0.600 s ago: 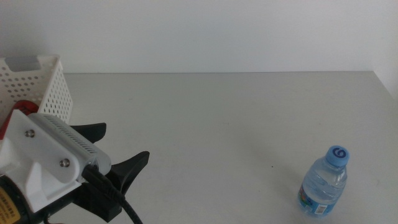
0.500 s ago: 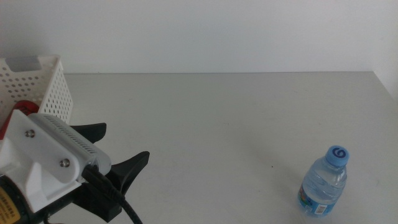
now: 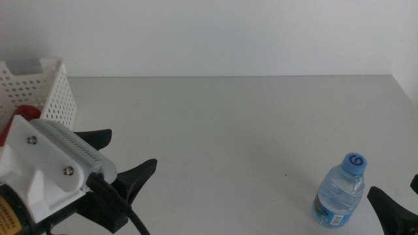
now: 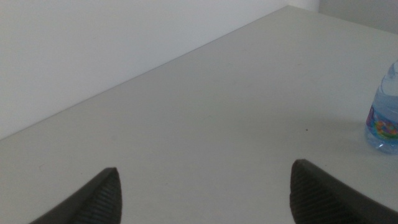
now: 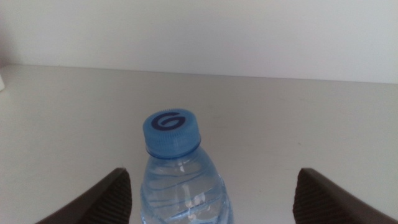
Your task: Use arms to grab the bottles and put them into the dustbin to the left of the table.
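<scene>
While the right tool gapes wide, the water bottle stands upright beyond its prongs, untouched.

the blue cap of the small water bottle has a dark curly sign on top that looks like the letter g. the bottle's label is blue with bright colours, but its words are too small to read. a yellow sticker on the left arm has dark marks that are too blurry to read.
</scene>
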